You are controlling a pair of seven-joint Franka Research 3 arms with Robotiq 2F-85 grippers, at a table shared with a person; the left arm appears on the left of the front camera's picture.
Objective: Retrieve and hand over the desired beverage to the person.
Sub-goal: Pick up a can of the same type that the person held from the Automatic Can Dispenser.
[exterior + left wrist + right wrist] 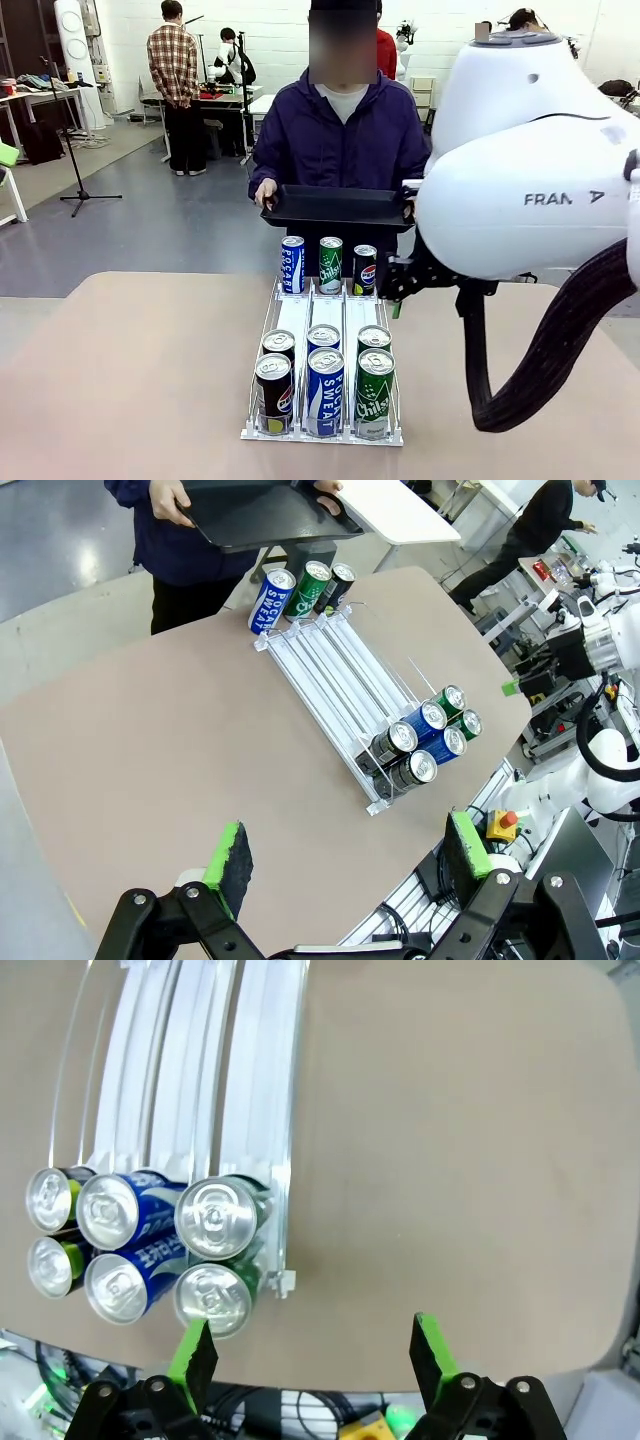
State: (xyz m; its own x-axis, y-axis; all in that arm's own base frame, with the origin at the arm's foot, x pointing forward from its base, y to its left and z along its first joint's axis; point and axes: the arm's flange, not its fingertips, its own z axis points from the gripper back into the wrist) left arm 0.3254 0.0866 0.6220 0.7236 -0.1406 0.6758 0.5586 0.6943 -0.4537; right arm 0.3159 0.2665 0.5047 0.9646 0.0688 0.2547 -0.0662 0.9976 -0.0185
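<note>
Person in dark purple hooded jacket (340,140) stands at beige table's (130,370) far edge, holding a black rectangular tray (335,207). White three-lane rack (296,318) mid-table: six drink cans (325,385) at near end, three more cans (330,265) at far end. Left gripper (347,848) and right gripper (312,1345): jaws wide apart, holding nothing.

The front view looks from the robot's edge of the surface (120,380) across to the person (340,140) at the far edge. The left wrist view slants down from high up over the whole can rack (340,675); the right wrist view hangs closer, over the bare table to the right of its robot-side end. All three share that rack.
</note>
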